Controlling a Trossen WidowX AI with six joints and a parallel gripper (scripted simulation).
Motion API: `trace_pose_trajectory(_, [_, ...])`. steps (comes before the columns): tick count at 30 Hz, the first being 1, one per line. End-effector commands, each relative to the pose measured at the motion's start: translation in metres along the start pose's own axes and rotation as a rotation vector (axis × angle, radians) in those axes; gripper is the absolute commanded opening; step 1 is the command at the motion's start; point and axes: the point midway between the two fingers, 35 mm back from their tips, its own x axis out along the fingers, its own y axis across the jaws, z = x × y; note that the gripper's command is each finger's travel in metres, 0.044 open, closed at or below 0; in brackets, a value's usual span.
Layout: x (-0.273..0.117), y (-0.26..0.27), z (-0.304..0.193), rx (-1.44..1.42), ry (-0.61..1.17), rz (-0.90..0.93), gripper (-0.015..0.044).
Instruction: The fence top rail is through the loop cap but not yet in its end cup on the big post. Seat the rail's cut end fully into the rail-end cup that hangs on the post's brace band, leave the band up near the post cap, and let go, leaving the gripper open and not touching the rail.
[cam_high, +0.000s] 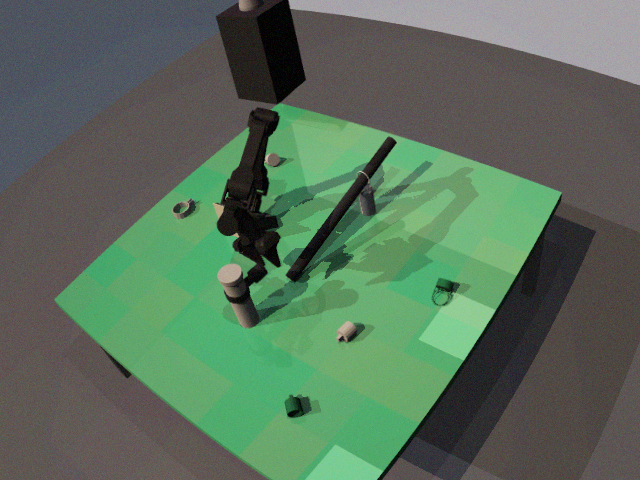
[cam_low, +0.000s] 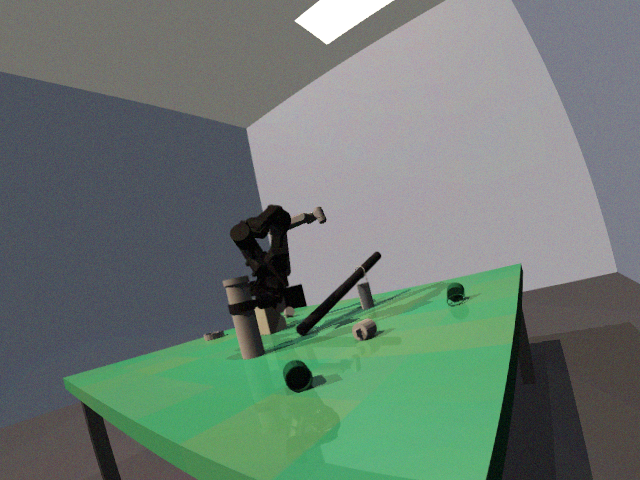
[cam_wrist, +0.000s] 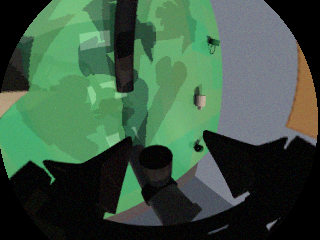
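Note:
The black rail (cam_high: 330, 222) (cam_low: 336, 297) (cam_wrist: 125, 45) passes through the wire loop on the small grey post (cam_high: 367, 201) (cam_low: 366, 295). It slopes down, its cut end low near the table top and short of the big post (cam_high: 248, 315) (cam_low: 248, 335). The black brace band (cam_high: 237, 298) (cam_low: 241, 307) sits below the post cap (cam_high: 230, 273) (cam_low: 236, 281). The rail-end cup (cam_wrist: 156, 157) (cam_high: 255, 273) hangs on the rail side, its dark mouth empty. My gripper (cam_wrist: 168, 138) (cam_high: 270, 265) is open, fingers apart on either side of the cup, clear of the rail. Any finger contact with the cup is unclear.
A pinkish fitting (cam_high: 346, 331) (cam_low: 364, 329) and a green cup (cam_high: 293, 406) (cam_low: 297, 376) lie in front; a green loop cap (cam_high: 443, 285) (cam_low: 455, 291) lies right. A ring clamp (cam_high: 182, 205) lies left, a pale disc (cam_high: 272, 159) behind. A black box (cam_high: 258, 56) shows high up.

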Motion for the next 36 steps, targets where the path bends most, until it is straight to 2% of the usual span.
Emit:
trace_pose_trajectory(1, [-0.007, -0.003, 0.012, 0.009, -0.004, 0.003, 0.044])
trace_pose_trajectory(6, [-0.009, -0.006, 0.011, 0.058, 0.003, -0.001, 0.044])
trace_pose_trajectory(19, [-0.074, -0.034, 0.096, 1.24, 0.024, -0.008, 0.044])
trace_pose_trajectory(28, [-0.093, -0.035, 0.128, 1.63, 0.03, -0.017, 0.044])
trace_pose_trajectory(36, [-0.094, -0.035, 0.13, 1.655, 0.03, -0.018, 0.044])
